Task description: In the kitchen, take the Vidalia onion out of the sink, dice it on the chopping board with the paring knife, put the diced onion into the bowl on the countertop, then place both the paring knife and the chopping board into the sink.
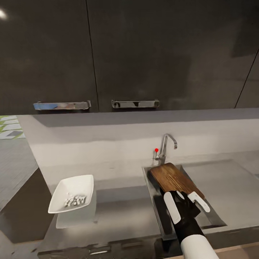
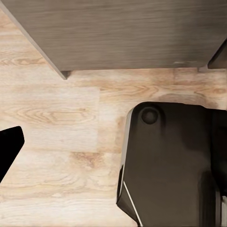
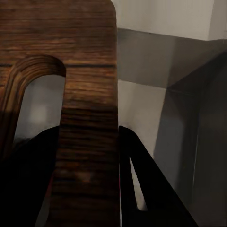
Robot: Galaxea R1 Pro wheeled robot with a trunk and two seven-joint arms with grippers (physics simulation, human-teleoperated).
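Brightness: dim, even light — dark cabinets (image 1: 144,54) take up the upper half of the head view
Glare: small bright spot at the top-left corner; shiny cabinet handles (image 1: 135,104)
Shadows: soft band under the cabinets on the wall (image 1: 108,136); sink (image 1: 162,216) interior dark
Reflections: bowl (image 1: 72,194) mirrored faintly in the glossy desk (image 1: 118,208)
Sharpness: slightly soft throughout — floor (image 2: 56,123) grain clear

1. Two dark glossy upper cabinet doors (image 1: 129,54) are seen above the pale grey backsplash (image 1: 108,138)
2. Two chrome bar handles (image 1: 135,104) are fitted along the lower edges of those doors
3. A light wood-plank floor (image 2: 56,137) is shown beneath a grey-brown panel (image 2: 127,28)
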